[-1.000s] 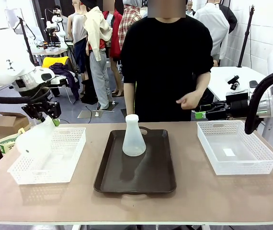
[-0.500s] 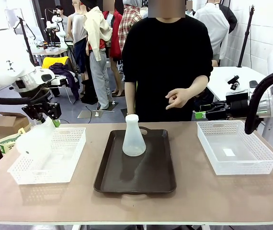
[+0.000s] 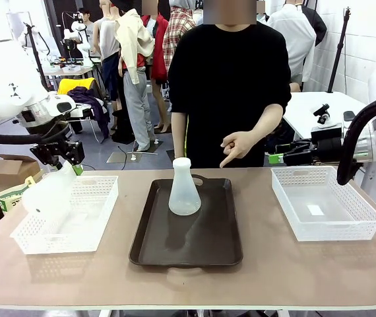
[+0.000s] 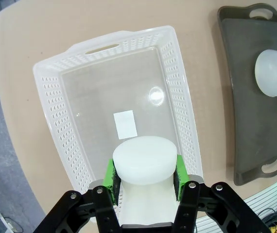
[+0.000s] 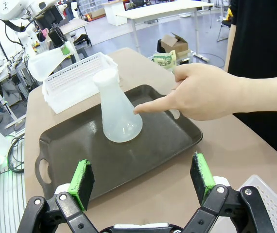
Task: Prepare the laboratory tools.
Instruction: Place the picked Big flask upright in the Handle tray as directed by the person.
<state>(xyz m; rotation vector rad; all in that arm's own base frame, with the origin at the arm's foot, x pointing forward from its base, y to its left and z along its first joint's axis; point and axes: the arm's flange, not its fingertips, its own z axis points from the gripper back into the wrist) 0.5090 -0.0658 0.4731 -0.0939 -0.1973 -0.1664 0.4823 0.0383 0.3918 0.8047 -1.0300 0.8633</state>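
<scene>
Flask one (image 3: pixel 48 191) hangs tilted over the left basket (image 3: pixel 95 228) in the left end effector (image 3: pixel 66 158), while flask two (image 3: pixel 185 188) stands on the tray (image 3: pixel 188 247) where the person's hand (image 3: pixel 237 146) points. From the left wrist, green pads (image 4: pixel 110 175) pinch that flask's neck above the basket. From the right wrist, the right end effector (image 5: pixel 143 179) gapes empty, facing the pointed-at flask.

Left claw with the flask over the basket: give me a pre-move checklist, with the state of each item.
1. Grip on the held flask: left claw shut on its neck, green pads on both sides. Ok.
2. Held flask above the left basket: the wrist view looks down into it. Ok.
3. Basket floor below it: a white label on the floor, nothing else in it. Ok.
4. Second flask: standing upright on the brown tray. Ok.
5. Person's hand: pointing down towards the second flask, over the far side of the tray. Not ok for a reach there.
6. Right claw: open, holding nothing. Ok.
</scene>
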